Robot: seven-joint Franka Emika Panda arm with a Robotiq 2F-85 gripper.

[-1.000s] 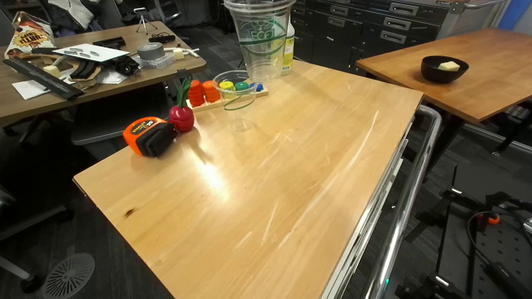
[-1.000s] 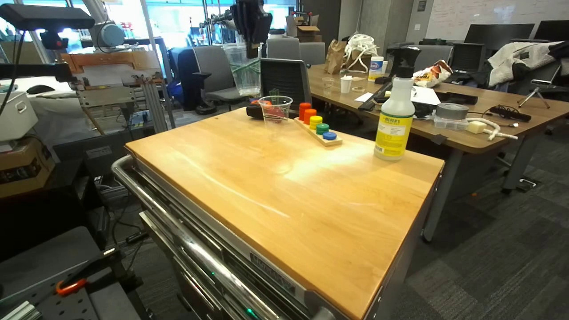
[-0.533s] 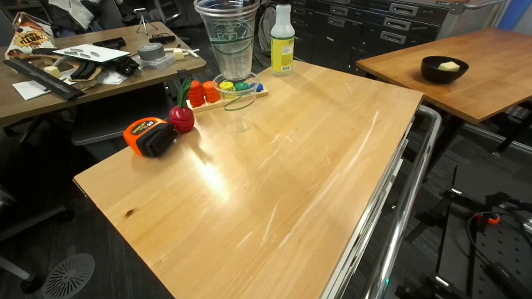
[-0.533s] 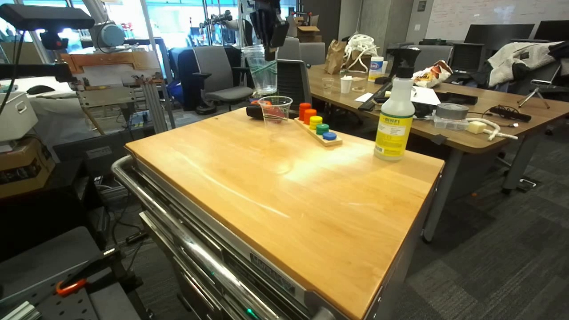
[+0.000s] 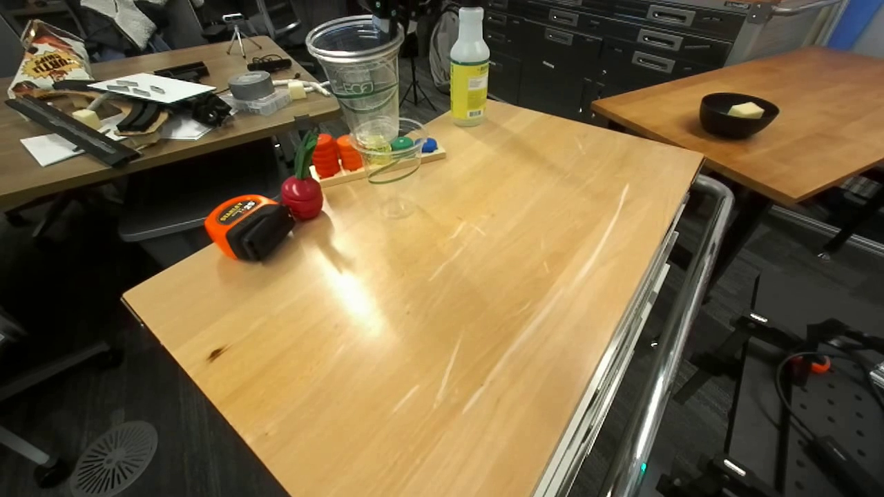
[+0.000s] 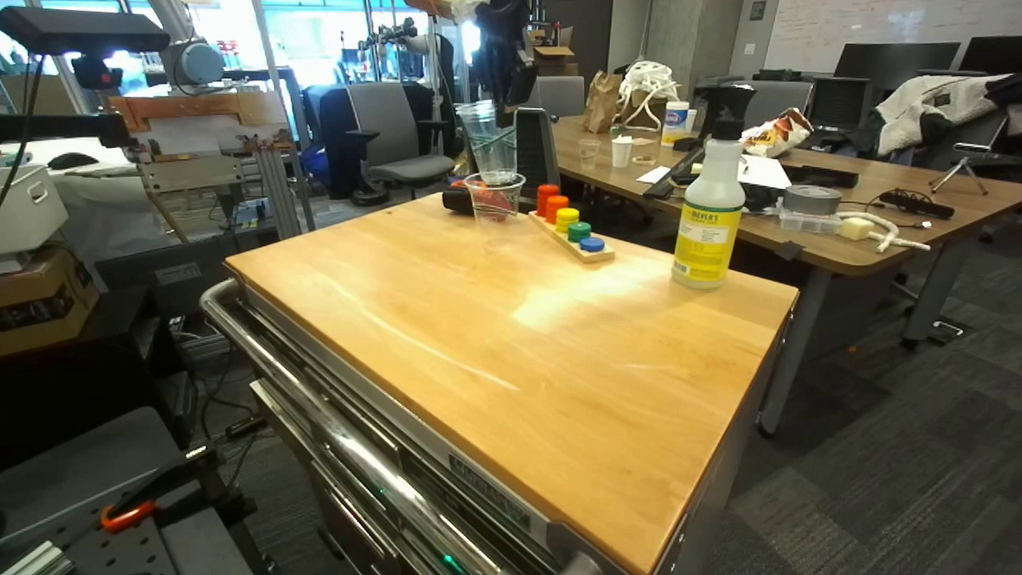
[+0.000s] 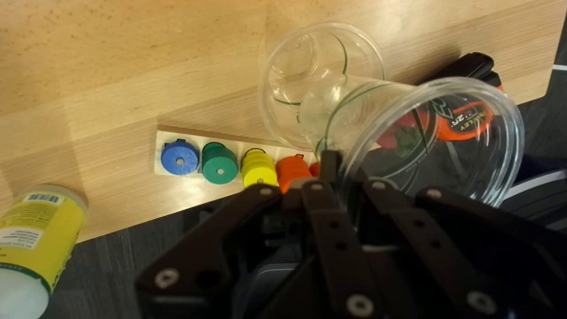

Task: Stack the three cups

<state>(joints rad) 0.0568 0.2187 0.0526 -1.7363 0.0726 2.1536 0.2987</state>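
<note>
1. The gripper (image 7: 344,180) pinches the held cups (image 7: 412,137), likely two nested, by the wall near the rim.
2. They should be light, slick and easily crushed; a gentle rim hold suits.
3. Beyond, the lower cup (image 5: 394,172) stands upright on the table (image 5: 483,310); see-through overlap hides whether base and rim touch.

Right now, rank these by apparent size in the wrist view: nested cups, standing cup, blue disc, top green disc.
1. Nested cups, nearer the camera
2. Standing cup
3. Blue disc and top green disc: too alike to rank
</note>
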